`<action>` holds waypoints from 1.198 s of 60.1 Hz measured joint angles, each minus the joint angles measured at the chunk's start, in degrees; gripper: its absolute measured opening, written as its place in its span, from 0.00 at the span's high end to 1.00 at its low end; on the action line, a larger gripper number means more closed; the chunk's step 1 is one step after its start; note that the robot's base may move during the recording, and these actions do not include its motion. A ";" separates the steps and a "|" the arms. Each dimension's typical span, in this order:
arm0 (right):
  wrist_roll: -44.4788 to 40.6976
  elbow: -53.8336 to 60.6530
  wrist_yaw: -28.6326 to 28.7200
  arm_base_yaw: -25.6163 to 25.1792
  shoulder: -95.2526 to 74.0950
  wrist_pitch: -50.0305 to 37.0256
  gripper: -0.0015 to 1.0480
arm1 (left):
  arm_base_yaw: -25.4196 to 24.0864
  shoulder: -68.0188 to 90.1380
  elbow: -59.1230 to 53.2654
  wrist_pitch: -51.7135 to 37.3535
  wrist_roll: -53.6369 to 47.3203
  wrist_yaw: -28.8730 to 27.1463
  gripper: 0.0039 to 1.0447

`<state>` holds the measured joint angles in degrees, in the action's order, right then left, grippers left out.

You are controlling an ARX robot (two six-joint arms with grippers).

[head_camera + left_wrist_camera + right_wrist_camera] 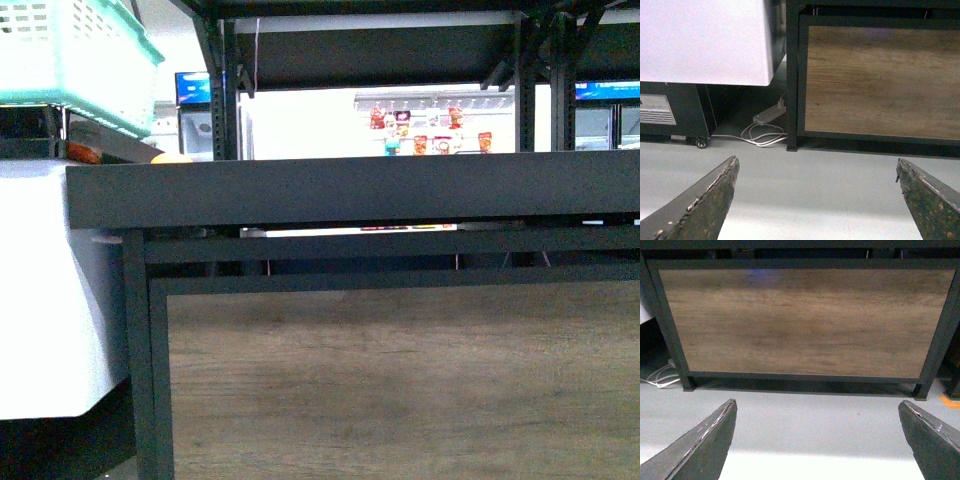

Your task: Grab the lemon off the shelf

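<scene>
Two grippers, both mine, hang low in front of the big black metal shelf [350, 190] with its deep front lip and wood-grain lower panel [800, 320]. My left gripper [815, 200] has its dark, worn fingers spread wide with nothing between them, above the grey floor near the shelf's left foot. My right gripper [815, 440] is spread just as wide and is also empty, facing the middle of the panel.

The small yellow lemon is not plainly in view, because the lip hides the top of the tier. Only a yellow-orange sliver [172, 157] peeks above the lip near the shelf's left end, and I cannot tell whether it is the lemon or some other fruit. Beside that end of the shelf stand a white cabinet [40, 300] and, higher up, a mint-green plastic basket [70, 50].

I judge the lemon light, firm and smooth-skinned, so apt to roll or slip. I would take it across its narrow middle, fingers on opposite sides, with mild pressure, after lifting an arm above the lip.
</scene>
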<state>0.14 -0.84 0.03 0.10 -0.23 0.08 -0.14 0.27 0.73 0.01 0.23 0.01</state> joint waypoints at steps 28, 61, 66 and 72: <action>0.00 0.00 0.00 0.00 0.00 0.00 0.07 | 0.00 0.00 0.00 0.00 0.00 -0.02 0.08; 0.00 0.00 0.00 0.00 0.00 0.00 0.07 | 0.00 0.00 0.00 0.00 0.00 0.00 0.08; 0.00 0.00 0.00 0.00 0.00 0.00 0.07 | 0.00 0.00 0.00 0.00 0.00 0.00 0.08; 0.00 0.00 0.00 0.00 0.00 0.00 0.07 | 0.00 0.00 0.00 0.00 0.00 -0.02 0.08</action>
<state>0.14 -0.84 0.03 0.10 -0.23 0.08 -0.14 0.27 0.73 0.01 0.23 -0.01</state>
